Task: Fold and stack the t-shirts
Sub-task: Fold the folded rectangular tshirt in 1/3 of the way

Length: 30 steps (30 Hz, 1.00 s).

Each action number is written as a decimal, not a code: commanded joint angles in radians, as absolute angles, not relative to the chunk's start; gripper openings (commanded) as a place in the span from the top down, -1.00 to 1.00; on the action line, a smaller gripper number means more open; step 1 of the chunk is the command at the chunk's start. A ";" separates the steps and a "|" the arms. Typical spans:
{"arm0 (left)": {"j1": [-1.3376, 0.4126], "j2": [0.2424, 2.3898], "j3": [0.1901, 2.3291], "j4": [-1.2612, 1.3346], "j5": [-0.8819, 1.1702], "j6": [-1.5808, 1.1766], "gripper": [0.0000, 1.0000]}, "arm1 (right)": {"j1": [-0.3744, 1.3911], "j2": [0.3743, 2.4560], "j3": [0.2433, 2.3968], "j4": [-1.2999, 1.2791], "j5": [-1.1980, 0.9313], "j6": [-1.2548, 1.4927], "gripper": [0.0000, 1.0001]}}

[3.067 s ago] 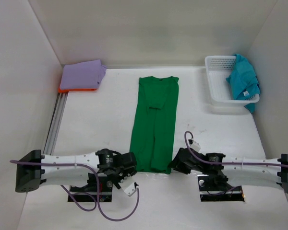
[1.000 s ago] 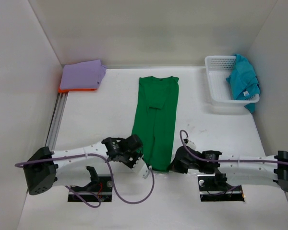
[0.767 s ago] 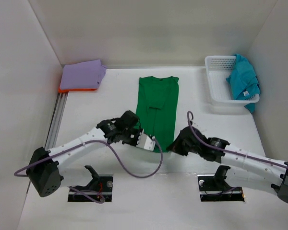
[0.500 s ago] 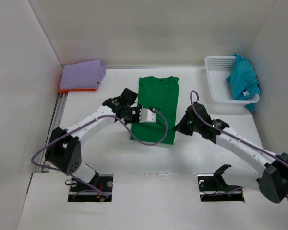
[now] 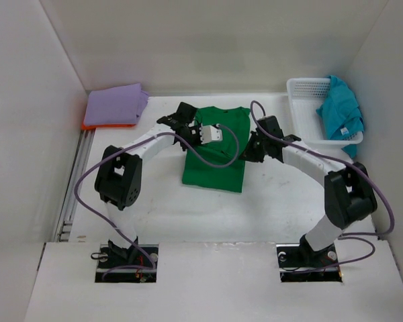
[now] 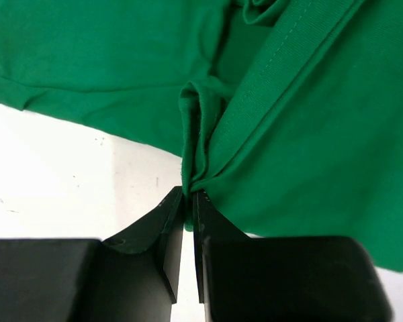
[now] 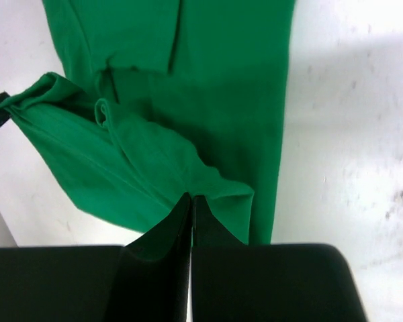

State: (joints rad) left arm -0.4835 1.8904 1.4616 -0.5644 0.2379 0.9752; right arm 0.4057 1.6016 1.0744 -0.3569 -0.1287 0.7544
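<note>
No readable text, no labels or numbers — nothing legible

Plain green cloth t-shirt [image 5: 215, 168]: lies mid-tabletop [image 5: 154, 201], narrowed lengthwise, collar towards the far wall. Near half doubled over the far half, both hem corners pinched and raised, cloth creased between. Folded lavender purple cloth t-shirt [image 5: 115, 104]: far left corner, atop a folded bright orange cloth t-shirt [image 5: 107, 125], only its edge showing. Crumpled teal blue cloth t-shirt [image 5: 340, 111]: hangs over the right side of a white plastic mesh basket [image 5: 302, 114].
</note>
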 commanded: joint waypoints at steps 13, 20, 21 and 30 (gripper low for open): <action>-0.458 2.011 1.540 -0.347 0.215 0.931 0.85 | 0.327 1.835 1.276 -0.319 -0.150 0.646 0.92; -0.439 2.043 1.543 -0.247 0.184 0.885 0.39 | 0.275 1.862 1.310 -0.235 -0.137 0.641 0.32; -0.436 2.045 1.545 -0.230 0.169 0.874 0.24 | 0.268 1.861 1.325 -0.233 -0.129 0.638 0.30; -0.364 1.887 1.553 -0.123 0.081 0.853 -0.35 | 0.222 1.738 1.338 -0.288 -0.068 0.604 0.19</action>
State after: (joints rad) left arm -0.3855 2.0392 1.5494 -0.1871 0.0788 0.8745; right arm 0.2146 1.8420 1.3445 -0.3004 -0.0963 0.6392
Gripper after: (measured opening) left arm 0.667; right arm 0.393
